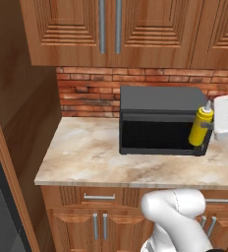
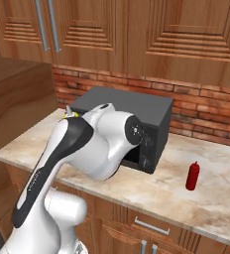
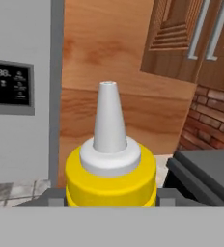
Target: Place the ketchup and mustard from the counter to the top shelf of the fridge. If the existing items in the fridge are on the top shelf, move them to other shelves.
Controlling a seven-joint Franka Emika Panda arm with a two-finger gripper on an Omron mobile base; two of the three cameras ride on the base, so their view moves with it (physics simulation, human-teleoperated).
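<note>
microwave (image 1: 160, 120): black, door shut | brick backsplash (image 1: 89, 93) | wooden wall cabinets (image 1: 111, 29), metal handles

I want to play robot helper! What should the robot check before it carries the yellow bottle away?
1. Mustard gripped by the claw: ok, the claw is shut on its side.
2. Mustard lifted off the counter: ok, it hangs in front of the microwave, slightly tilted.
3. Nozzle intact: ok in the hand view.
4. Ketchup waiting on the counter: ok, upright, right of the microwave.
5. Fridge door open: cannot tell; a grey panel with a display shows in the hand view.
6. Top shelf free: cannot tell.
</note>
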